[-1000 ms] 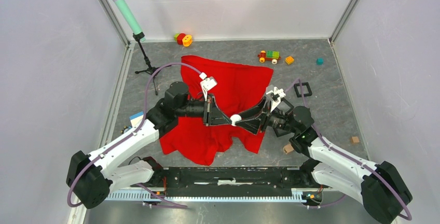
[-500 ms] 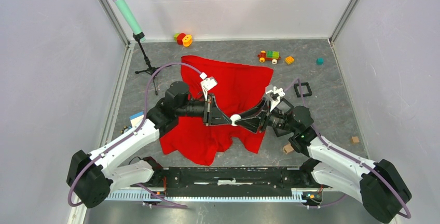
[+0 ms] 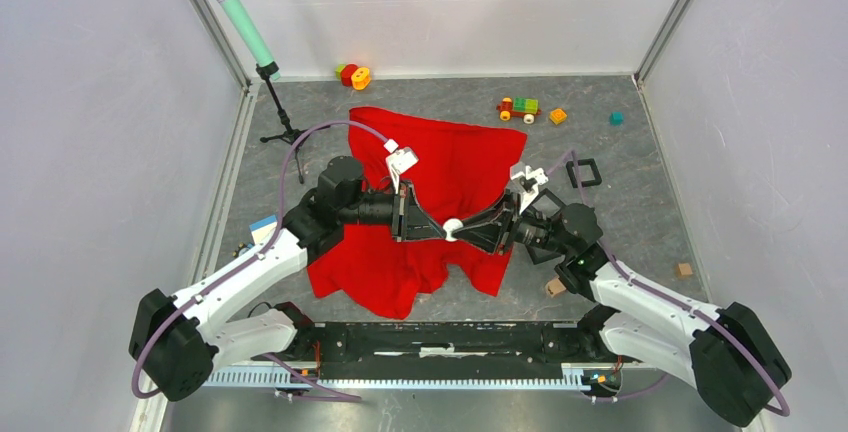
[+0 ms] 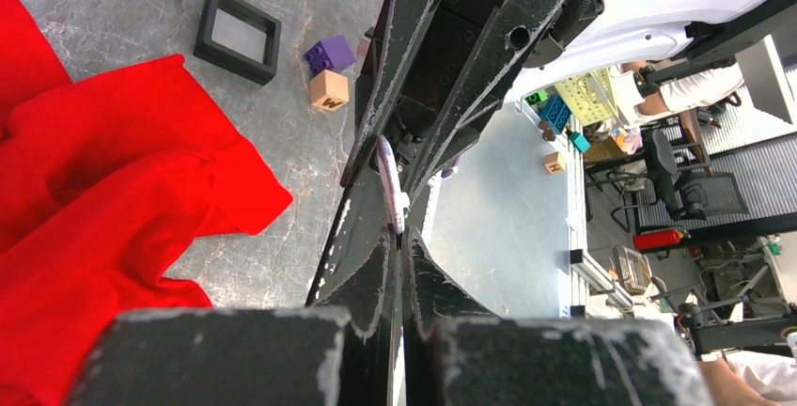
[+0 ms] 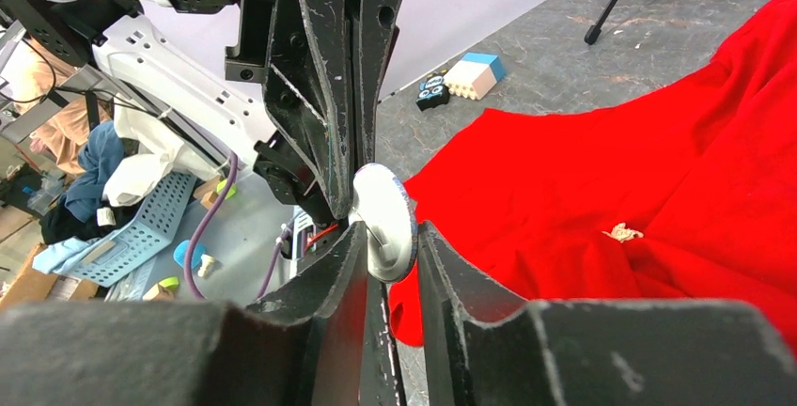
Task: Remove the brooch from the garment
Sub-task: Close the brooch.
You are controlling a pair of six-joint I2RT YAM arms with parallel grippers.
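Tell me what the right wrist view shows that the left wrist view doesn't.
Only the right wrist view: a small beige thing, lying on the garment, plus a blue-and-white block and a tripod leg.
Only the left wrist view: two black square trays, a purple block and a wooden cube.
Both: the red cloth, and the brooch, a pale disc in the air where the left gripper and right gripper meet.
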